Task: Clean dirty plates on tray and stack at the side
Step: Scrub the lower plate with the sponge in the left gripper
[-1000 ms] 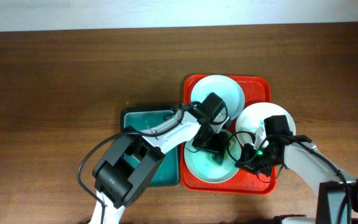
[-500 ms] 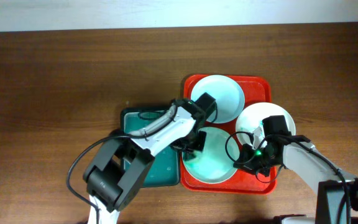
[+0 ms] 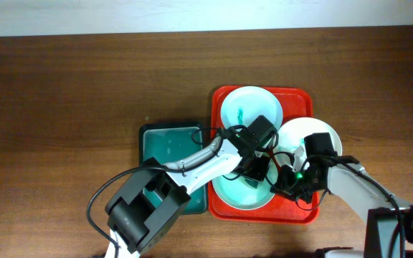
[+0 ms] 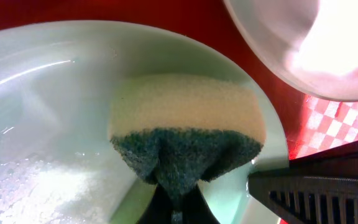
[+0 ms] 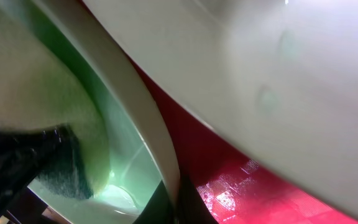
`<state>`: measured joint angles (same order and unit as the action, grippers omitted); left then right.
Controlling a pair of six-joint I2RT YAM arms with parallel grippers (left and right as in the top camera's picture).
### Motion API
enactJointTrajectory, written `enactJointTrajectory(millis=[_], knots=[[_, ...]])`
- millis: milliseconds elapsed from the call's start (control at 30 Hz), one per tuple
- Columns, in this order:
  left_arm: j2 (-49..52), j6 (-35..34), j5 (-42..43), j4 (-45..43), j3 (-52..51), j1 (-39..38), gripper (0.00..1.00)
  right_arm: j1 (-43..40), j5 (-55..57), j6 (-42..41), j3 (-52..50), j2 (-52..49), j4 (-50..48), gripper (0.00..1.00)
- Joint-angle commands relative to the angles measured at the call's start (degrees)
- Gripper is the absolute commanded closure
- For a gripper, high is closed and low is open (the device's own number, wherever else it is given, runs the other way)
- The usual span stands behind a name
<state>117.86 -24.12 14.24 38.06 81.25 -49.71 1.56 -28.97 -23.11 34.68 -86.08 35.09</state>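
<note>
The red tray [image 3: 301, 98] holds three plates. The far plate [image 3: 253, 107] carries a teal smear, and a white plate [image 3: 296, 135] overlaps the tray's right edge. My left gripper [image 3: 254, 170] is shut on a yellow and dark green sponge [image 4: 185, 124], which presses on the wet, pale-green near plate [image 3: 234, 193] beside its right rim. My right gripper [image 3: 284, 188] is shut on that plate's right rim [image 5: 151, 130], pinching it just above the tray floor [image 5: 253, 180]. The white plate [image 5: 260, 68] lies beside this spot.
A dark teal-green tray [image 3: 167, 142] lies directly left of the red tray, partly under my left arm. Brown wooden table [image 3: 70, 107] stretches to the left and back. My right gripper's black body [image 4: 319, 190] sits close beside the sponge.
My left gripper swept the sponge across the near plate, out to its left side and back to the right near the rim. The right gripper kept its hold, unmoved.
</note>
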Motion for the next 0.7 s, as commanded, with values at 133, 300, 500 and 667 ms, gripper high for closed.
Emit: enactJointTrajectory(millis=[133,300,500,667], knots=[[1.27,3.23,1.84,11.43,-0.74,-0.46,1.0,-0.04,5.4,0.74,-1.25,-1.29,0.44,0.95],[1.25,2.67,-16.9,20.63,1.49,3.8,1.0,-0.04,5.42,0.76,-1.25,-1.29,0.87,0.95],[1.03,1.38,-19.04,23.56,8.39,8.09,1.0,-0.04,5.42,0.76,-1.25,-1.29,0.87,0.95],[-4.96,4.98,-7.87,32.87,20.68,9.07,1.0,-0.04,5.38,1.49,-1.25,-1.29,0.94,0.96]])
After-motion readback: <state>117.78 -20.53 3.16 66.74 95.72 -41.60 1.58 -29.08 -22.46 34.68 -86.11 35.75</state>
